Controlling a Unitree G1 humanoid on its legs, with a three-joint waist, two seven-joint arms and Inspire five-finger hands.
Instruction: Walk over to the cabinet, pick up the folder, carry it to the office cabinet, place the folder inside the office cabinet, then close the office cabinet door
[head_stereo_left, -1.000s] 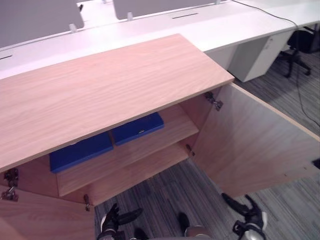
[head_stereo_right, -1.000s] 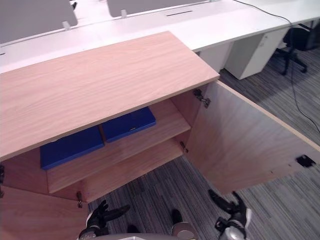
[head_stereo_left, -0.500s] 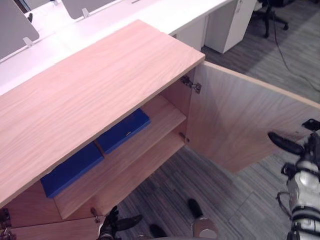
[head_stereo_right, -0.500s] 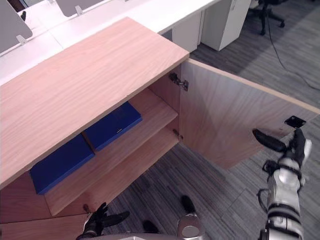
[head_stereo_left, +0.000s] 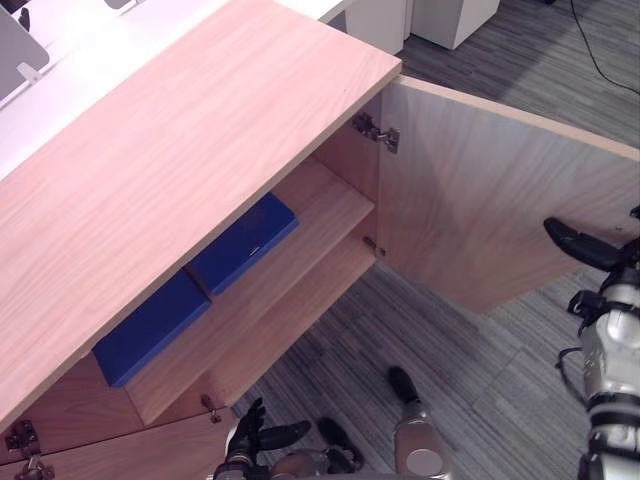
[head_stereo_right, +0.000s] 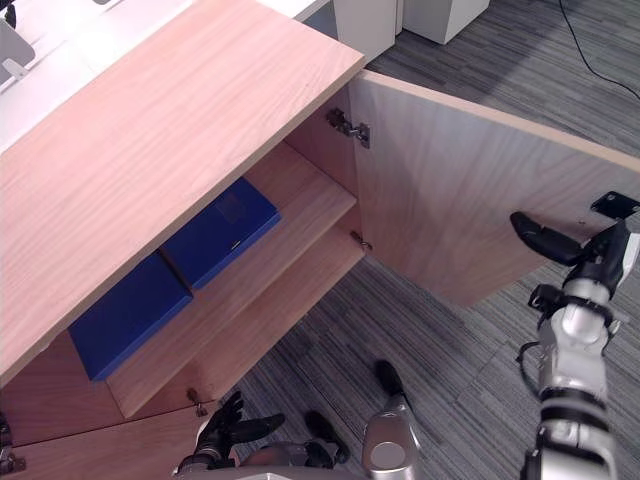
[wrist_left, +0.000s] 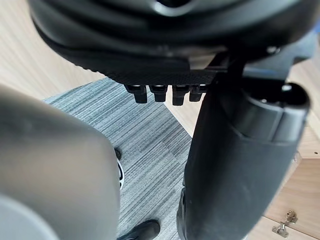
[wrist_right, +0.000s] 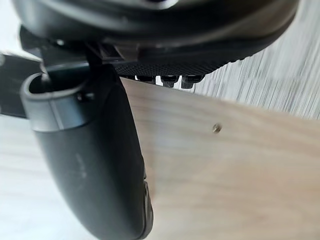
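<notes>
Inside the open cabinet (head_stereo_left: 190, 140), two blue folders (head_stereo_left: 243, 242) lie on the shelf (head_stereo_left: 310, 235). The right hand (head_stereo_right: 572, 253) hovers by the door (head_stereo_right: 450, 200) with fingers released, and the left hand (head_stereo_right: 226, 427) hangs relaxed and empty.

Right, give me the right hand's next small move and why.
Probably ease the right hand onto the open door near its free edge and start swinging it shut: blue folders lie on the shelf, and the right hand is open, raised beside that door; left hand hangs low.

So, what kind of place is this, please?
Most likely an office. A wooden cabinet with its door open holds blue folders on a shelf. Behind it run long white desks, and the floor is grey striped carpet.
</notes>
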